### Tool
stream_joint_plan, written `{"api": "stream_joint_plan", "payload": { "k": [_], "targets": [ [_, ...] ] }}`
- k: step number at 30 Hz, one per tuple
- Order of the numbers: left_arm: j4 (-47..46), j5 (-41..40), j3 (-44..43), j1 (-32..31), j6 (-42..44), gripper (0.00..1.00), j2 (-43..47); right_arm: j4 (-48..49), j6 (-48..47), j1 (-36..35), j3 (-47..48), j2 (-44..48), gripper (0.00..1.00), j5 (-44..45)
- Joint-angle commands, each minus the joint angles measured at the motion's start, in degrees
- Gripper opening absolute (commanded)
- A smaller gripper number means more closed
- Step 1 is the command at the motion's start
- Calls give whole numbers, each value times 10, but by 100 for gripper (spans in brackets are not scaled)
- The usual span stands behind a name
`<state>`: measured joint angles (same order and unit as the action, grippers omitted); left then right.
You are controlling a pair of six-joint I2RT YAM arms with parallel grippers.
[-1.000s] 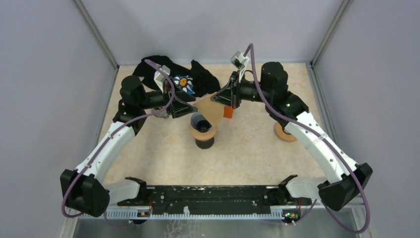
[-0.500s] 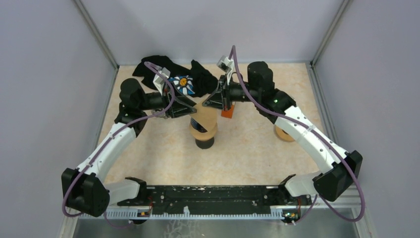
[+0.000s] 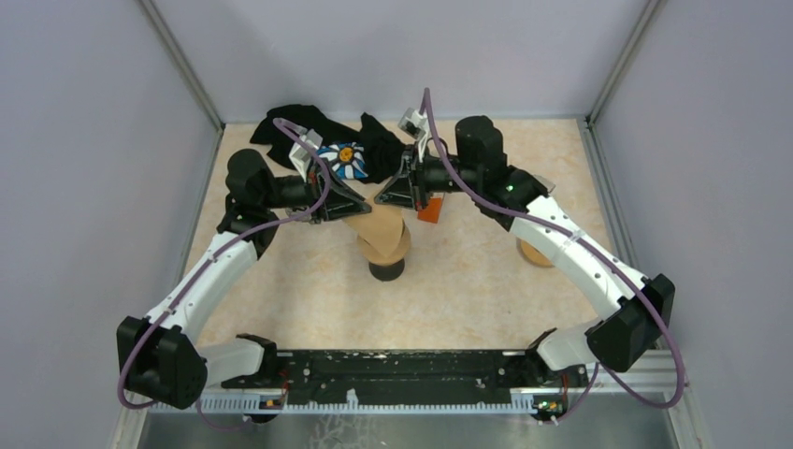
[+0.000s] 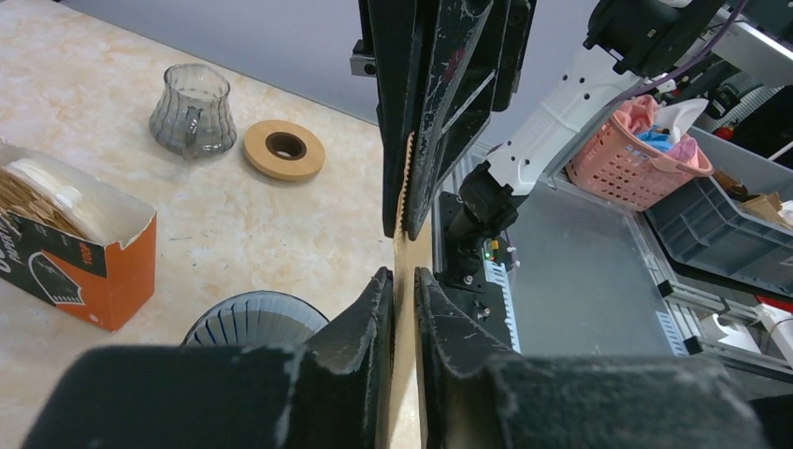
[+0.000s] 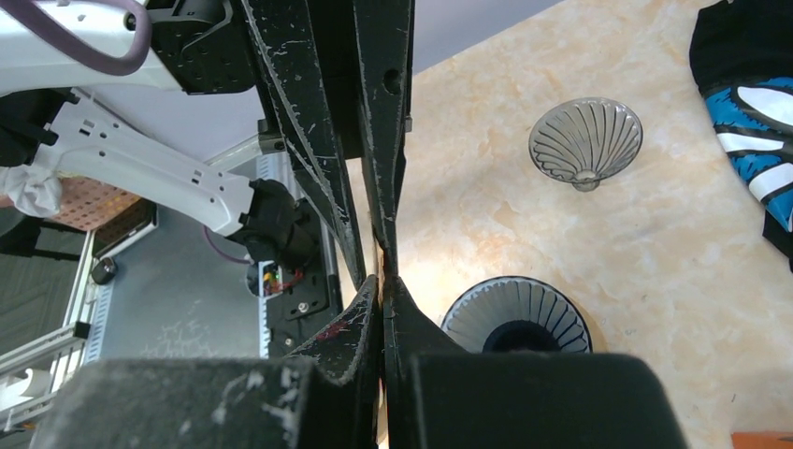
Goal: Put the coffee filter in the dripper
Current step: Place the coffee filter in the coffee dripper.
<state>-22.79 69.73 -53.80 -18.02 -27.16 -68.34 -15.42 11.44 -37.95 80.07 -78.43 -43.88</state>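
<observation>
The brown paper coffee filter (image 3: 379,227) hangs just above the dripper (image 3: 386,270) at the table's middle, hiding its top from above. My left gripper (image 3: 361,208) holds the filter's left edge and my right gripper (image 3: 382,196) holds its upper edge, tips nearly meeting. In the left wrist view the filter (image 4: 411,248) runs edge-on between the shut jaws of the left gripper (image 4: 404,276), with the ribbed glass dripper (image 4: 251,323) below left. In the right wrist view the right gripper (image 5: 382,279) is pinched shut on the thin paper, the dripper (image 5: 516,318) to its right.
An orange filter box (image 4: 79,253) stands behind the dripper. A glass jug (image 4: 192,110) and a wooden ring (image 4: 284,150) lie to the right. A black cloth with a blue and white print (image 3: 348,154) lies at the back. A fluted glass piece (image 5: 585,140) sits near it.
The right arm has carried the filter leftward over the dripper. The left gripper's jaws have closed onto the filter's edge. The dripper's blue ribbed mouth is now covered from above.
</observation>
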Motion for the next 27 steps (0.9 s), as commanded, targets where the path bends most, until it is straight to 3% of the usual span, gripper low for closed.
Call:
{"api": "stream_joint_plan", "payload": {
  "k": [1,4,7,14,23,27],
  "targets": [
    [-22,18,3,-3,5,14,4,28,-15,-6,35,2,0,-9],
    [-19,22,5,-3,10,0,6,28,-15,-6,34,4,0,-6],
    [-6,22,5,-3,21,0,10,25,-18,-5,32,11,2,1],
    [63,13,-5,-1,77,0,21,48,-9,12,3,51,28,25],
    [96,9,-6,4,106,0,33,73,14,85,-41,83,43,4],
    [96,4,-3,6,108,0,38,58,-4,95,-54,85,46,-1]
  ]
}}
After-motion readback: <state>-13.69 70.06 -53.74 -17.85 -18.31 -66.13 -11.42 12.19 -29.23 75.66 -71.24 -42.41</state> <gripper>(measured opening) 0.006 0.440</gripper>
